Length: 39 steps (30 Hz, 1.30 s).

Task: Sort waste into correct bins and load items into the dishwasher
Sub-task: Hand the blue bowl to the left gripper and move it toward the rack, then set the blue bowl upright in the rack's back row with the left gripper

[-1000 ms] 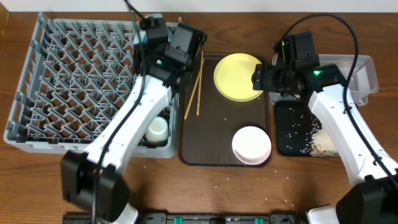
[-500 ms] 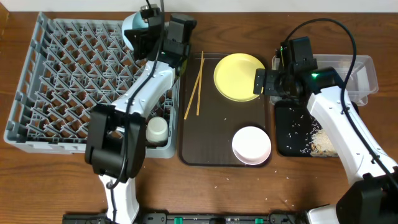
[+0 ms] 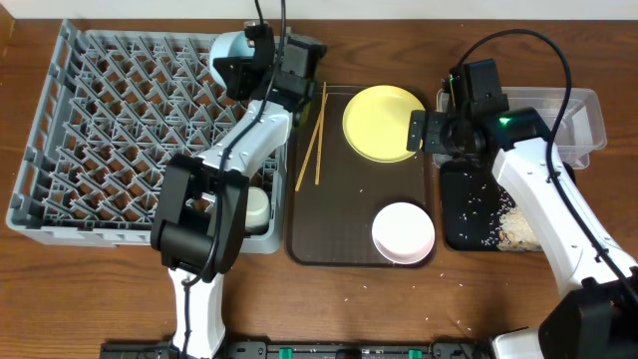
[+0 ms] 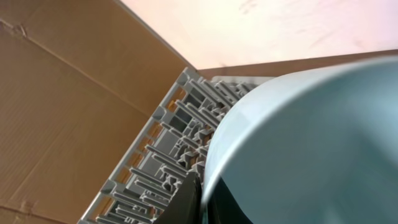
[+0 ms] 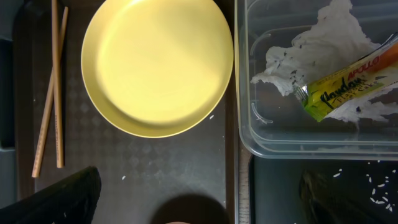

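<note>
Left gripper (image 3: 244,65) is clamped on the light blue bowl (image 3: 225,48), holding it over the 1 o'clock corner of the dish rack (image 3: 110,130); the white cup (image 3: 254,207) sits in the rack's 5 o'clock corner. Right gripper (image 3: 419,130) hangs empty with jaws wide over the 3 o'clock edge of the yellow plate (image 3: 379,122) on the brown serving tray (image 3: 339,224), with the chopsticks (image 3: 313,140) at the plate's 9 and the white bowl (image 3: 404,231) at its 6. Tissue (image 5: 323,46) and snack wrapper (image 5: 348,84) lie in the clear tub (image 3: 590,125) at table 2 o'clock, and the rice (image 3: 518,227) is in the black tray (image 3: 459,189) touching the tub's 6 o'clock side.
</note>
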Each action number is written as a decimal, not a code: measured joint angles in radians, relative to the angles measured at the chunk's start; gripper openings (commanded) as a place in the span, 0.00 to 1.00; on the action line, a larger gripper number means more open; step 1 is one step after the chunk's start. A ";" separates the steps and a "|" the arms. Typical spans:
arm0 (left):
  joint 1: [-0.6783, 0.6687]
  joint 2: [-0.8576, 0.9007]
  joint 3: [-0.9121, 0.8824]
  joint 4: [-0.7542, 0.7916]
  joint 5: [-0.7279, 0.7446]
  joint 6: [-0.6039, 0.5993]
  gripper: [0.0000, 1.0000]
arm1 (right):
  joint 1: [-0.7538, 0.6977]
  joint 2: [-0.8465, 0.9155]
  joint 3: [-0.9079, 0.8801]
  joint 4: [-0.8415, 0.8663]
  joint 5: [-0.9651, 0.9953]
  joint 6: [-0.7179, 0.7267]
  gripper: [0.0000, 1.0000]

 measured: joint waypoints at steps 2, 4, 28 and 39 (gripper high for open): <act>-0.015 0.000 0.000 -0.004 0.000 0.000 0.07 | 0.000 0.000 0.000 0.000 0.002 0.000 0.99; -0.026 0.000 0.000 -0.018 -0.012 0.000 0.07 | 0.000 0.000 0.000 0.000 0.003 0.000 0.99; -0.147 0.000 0.000 -0.188 0.188 -0.037 0.61 | 0.000 0.000 0.000 -0.004 0.003 0.000 0.99; -0.125 -0.412 0.000 -0.605 0.829 -0.190 0.65 | -0.023 -0.062 0.000 0.012 0.011 0.000 0.99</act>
